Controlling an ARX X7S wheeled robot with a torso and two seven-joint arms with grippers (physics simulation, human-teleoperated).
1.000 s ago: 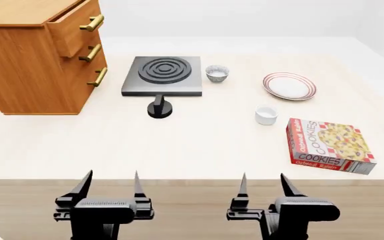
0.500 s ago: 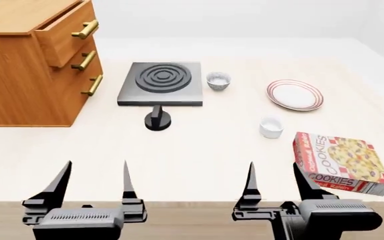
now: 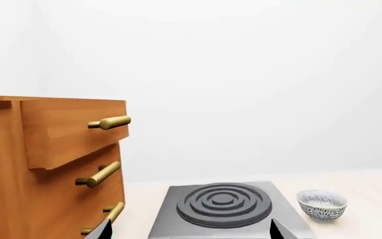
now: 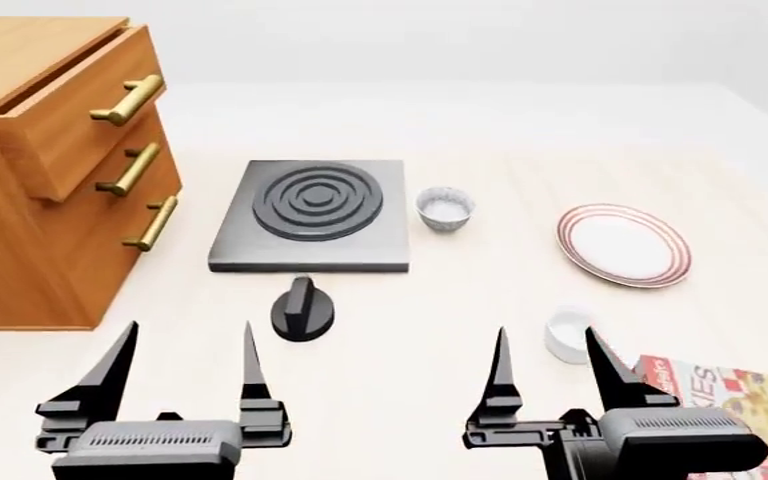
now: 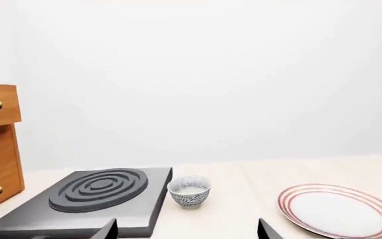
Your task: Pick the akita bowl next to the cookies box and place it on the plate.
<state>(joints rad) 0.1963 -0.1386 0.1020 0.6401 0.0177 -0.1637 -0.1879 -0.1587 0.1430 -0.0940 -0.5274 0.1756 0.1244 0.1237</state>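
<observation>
The akita bowl next to the cookies box is out of view. The red cookies box (image 4: 744,395) is cut off at the head view's bottom right corner, just right of my right gripper (image 4: 544,332). The red-ringed plate (image 4: 623,245) (image 5: 340,209) lies beyond it on the right. Both grippers hover low at the near edge, open and empty: the left gripper (image 4: 189,326) (image 3: 191,230) faces the stove, the right gripper (image 5: 187,230) faces the gap between stove and plate.
A black stove plate (image 4: 312,212) with its knob (image 4: 303,308) sits mid-table. A small speckled bowl (image 4: 444,210) (image 5: 189,191) (image 3: 322,204) stands beside it. A plain white cup (image 4: 568,335) is near the right fingertips. A wooden drawer cabinet (image 4: 37,170) fills the left.
The head view has moved forward, so everything slid down the picture. The cookies box went to the bottom right corner and the bowl at the right edge left the view. Both grippers stayed open.
</observation>
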